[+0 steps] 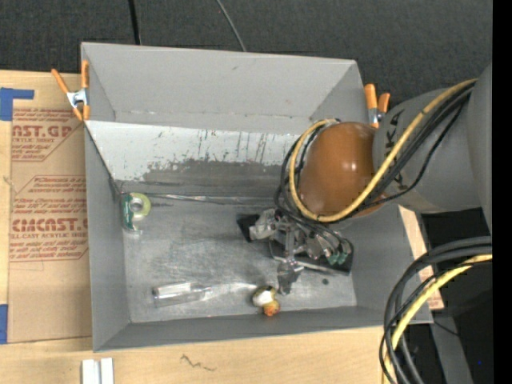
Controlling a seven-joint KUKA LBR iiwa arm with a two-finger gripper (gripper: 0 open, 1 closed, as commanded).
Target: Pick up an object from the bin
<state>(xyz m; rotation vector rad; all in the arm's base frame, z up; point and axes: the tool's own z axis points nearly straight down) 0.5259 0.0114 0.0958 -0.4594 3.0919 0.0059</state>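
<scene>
Your pincer (286,282) is low in the bin (224,82), over the right half of the floor and close to the front wall. From this angle you cannot tell whether it is released or clenched, and nothing can be made out in its grasp.

The nearest thing to it is a small pale round thing (265,298), whitish-yellow with an orange bit at its lower edge. It lies on the floor just beside the pincer's tip, a little to the left of it and nearer the front wall. You cannot tell whether the two touch.

Further left along the front wall lies a clear plastic piece (182,293), long and flat, well apart from the pincer. At the far left, where the floor meets the left wall, there is a greenish ring (136,208).

A dark shape (247,227) pokes out from the left of the wrist; you cannot tell whether it is a loose thing or part of the robot.

Above the pincer sits the orange cover (336,170), ringed with yellow and black cables, and the grey arm (448,154) runs off to the right.
</scene>
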